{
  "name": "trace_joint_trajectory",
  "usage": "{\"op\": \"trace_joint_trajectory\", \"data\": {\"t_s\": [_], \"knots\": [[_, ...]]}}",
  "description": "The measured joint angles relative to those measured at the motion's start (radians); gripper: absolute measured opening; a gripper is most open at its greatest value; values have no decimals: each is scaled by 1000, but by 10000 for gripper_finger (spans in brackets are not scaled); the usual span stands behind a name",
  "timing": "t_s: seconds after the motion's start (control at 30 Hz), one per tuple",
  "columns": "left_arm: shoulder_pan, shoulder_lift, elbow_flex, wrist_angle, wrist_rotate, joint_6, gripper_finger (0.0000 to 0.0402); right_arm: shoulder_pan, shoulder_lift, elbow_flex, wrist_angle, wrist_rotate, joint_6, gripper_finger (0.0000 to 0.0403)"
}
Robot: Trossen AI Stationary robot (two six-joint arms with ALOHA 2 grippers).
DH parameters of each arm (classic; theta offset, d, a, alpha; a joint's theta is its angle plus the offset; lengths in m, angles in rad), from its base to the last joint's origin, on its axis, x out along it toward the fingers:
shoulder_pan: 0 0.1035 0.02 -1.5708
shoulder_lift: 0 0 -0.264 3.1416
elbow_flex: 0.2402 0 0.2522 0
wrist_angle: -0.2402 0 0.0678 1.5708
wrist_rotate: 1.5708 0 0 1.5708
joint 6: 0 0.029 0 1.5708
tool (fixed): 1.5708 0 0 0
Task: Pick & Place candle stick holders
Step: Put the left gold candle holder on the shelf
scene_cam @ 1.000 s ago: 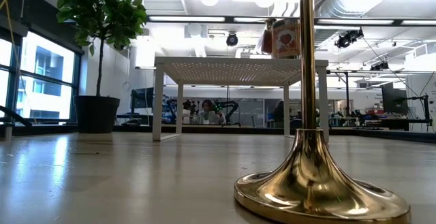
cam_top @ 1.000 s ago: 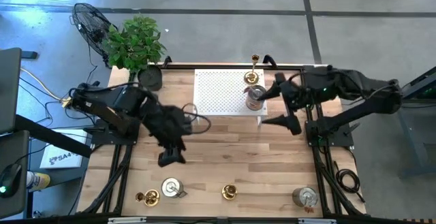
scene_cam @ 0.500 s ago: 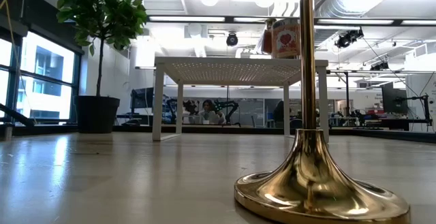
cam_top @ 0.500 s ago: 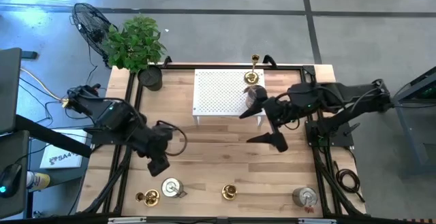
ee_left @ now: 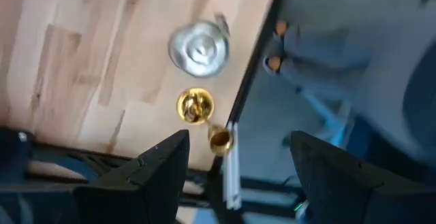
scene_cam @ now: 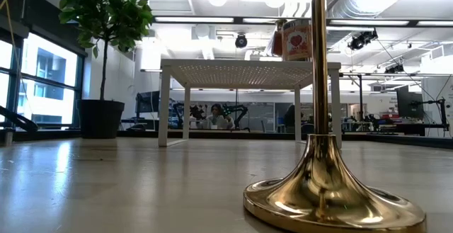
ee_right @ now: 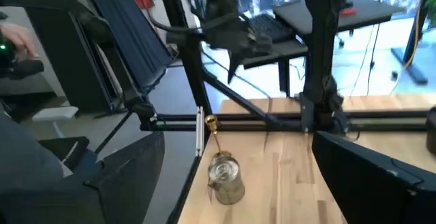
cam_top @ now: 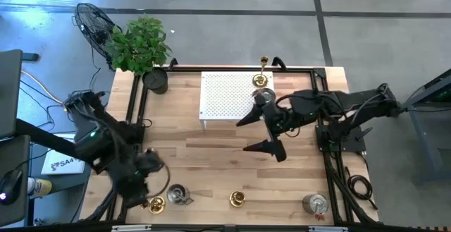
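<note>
Left pincer (cam_top: pixel 151 190) high over the near-left, fingers apart; right pincer (cam_top: pixel 257 130) mid-table, fingers spread wide

Shiny gold candlestick (scene_cam: pixel 322 183), silver-grey cylinder holder (ee_left: pixel 199 46), white perforated stand (cam_top: pixel 227 95), pale wood table (cam_top: pixel 211 154)

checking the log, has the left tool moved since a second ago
Yes. In the high view the left tool has swung away from the white perforated stand toward the table's near-left corner, and now hangs open by the gold holder and silver holder.
</note>
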Motion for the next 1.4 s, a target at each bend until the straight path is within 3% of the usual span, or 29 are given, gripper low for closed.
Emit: {"op": "trace_joint_trajectory", "data": {"t_s": [0.23, 0.5, 0.8, 1.13, 1.4], "knots": [[-125, 0, -92, -2, -52, 173, 250, 54, 77, 0, 61, 73, 1, 367], [-132, 1, -233, -1, -11, 210, 250, 90, 112, 0, 139, 73, 13, 367], [-132, 0, -273, 52, 2, 73, 250, 95, 112, 0, 131, 49, 29, 367], [-133, 0, -274, 242, 122, -19, 250, 94, 112, 0, 124, 18, 27, 367], [-133, 3, -274, 307, 124, -136, 250, 91, 112, 0, 124, 16, 27, 367]]}}
